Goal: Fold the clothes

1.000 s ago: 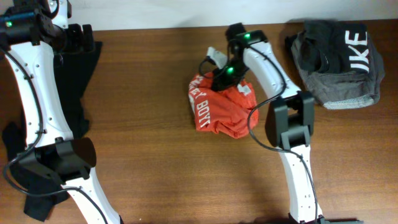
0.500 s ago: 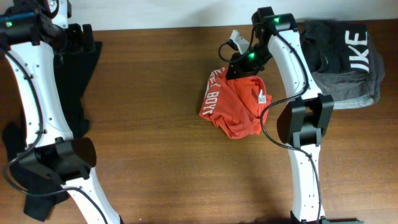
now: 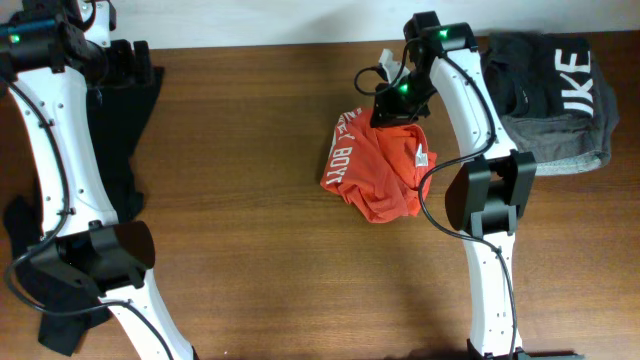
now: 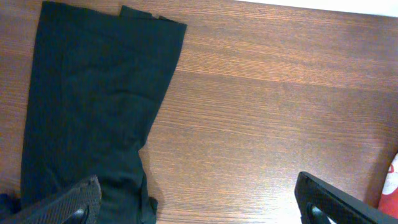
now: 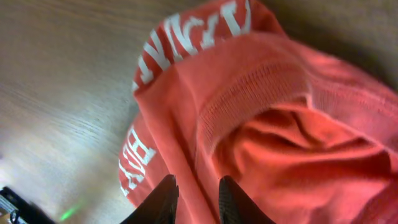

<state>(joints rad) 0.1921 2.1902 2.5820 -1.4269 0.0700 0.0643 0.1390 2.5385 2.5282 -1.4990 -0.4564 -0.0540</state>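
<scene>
The orange-red T-shirt (image 3: 375,170) lies crumpled at mid-table, its white lettering along the left edge. My right gripper (image 3: 388,105) hovers over the shirt's far edge. In the right wrist view its jaws (image 5: 198,198) stand slightly open, above the shirt (image 5: 280,124), with nothing between them. The long black garment (image 3: 125,140) stretches down the table's left side. My left gripper (image 4: 199,208) hangs wide open above the black garment's (image 4: 93,106) right edge, with nothing between its fingers. The dark grey, white-lettered garment (image 3: 545,100) sits bunched at the back right.
Bare brown wood (image 3: 240,200) separates the black garment from the T-shirt. The right arm's base (image 3: 480,200) stands at the table's front edge, right of centre. The table's far edge meets a white wall behind both arms.
My right gripper dragged the T-shirt to the right and towards the back, then its jaws parted. The shirt has lain still for the last half second. The left arm has not moved.
</scene>
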